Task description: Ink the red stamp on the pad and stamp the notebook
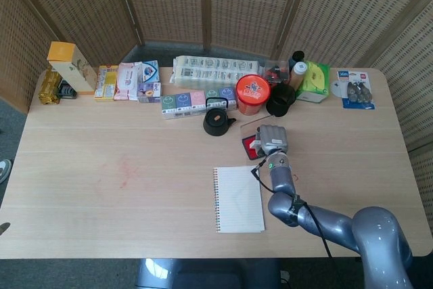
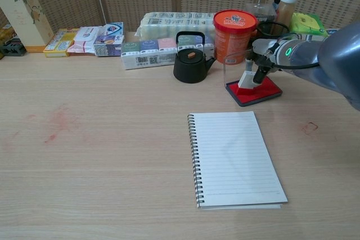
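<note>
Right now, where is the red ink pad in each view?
Head view: ink pad right of centre, mostly hidden under the right hand.
Chest view: ink pad upper right, under the stamp.
Shared landmark: orange canister just behind it.

Light wood-grain table [image 1: 135,187], rounded corners, faint reddish smudge [image 1: 124,165] on the left half. Woven wicker folding screen [image 1: 203,5] wraps behind it, panels split by dark vertical posts; side panels angle in on both edges. Grey floor [image 1: 10,120] visible at far left. Dark grey seat or base [image 1: 203,272] pokes out below the near edge. Lighting flat, even, soft shadows.
</note>
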Available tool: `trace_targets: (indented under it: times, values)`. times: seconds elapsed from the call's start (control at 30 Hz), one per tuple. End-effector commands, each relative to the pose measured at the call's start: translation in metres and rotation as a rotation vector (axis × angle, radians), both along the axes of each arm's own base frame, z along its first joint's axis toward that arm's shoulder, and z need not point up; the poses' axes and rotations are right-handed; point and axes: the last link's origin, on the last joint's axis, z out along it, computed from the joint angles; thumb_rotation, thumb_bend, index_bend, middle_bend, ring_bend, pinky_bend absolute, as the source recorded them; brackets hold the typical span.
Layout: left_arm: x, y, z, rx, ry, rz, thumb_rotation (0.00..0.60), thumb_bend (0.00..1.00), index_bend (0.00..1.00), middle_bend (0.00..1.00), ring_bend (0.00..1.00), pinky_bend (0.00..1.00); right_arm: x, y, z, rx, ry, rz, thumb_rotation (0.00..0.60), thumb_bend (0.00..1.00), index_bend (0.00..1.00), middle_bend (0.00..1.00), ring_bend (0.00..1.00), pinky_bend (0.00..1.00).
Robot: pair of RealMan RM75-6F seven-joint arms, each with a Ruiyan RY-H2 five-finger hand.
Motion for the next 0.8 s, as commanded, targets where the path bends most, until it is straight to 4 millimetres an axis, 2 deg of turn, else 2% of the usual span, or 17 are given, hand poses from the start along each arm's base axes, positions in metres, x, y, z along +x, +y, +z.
trace_targets:
  times: [0.03,0.4,0.63,0.8]
  values:
    - [0.0,0.0,0.0,0.001,0.0,0.001,0.6,0.03,0.0,0.0,0.0,0.04,0.0,0.001,-0.001,-0.001,0.001,0.0,0.6,0.47,0.6,0.96,1.0,1.0]
    - [0.0,-0.001,0.002,0.006,-0.005,-0.001,0.6,0.03,0.0,0.0,0.0,0.04,0.008,0.007,0.0,-0.013,0.019,0.033,0.6,0.47,0.61,0.96,1.0,1.0]
    - [-0.001,-0.001,0.003,0.004,-0.012,-0.001,0.6,0.03,0.0,0.0,0.0,0.04,0.029,0.019,0.028,-0.041,0.021,0.117,0.6,0.47,0.61,0.96,1.0,1.0]
    - [0.0,-0.002,0.003,0.001,-0.012,-0.01,0.6,0.03,0.0,0.0,0.0,0.04,0.046,0.043,0.053,-0.038,0.029,0.198,0.6,0.47,0.61,0.96,1.0,1.0]
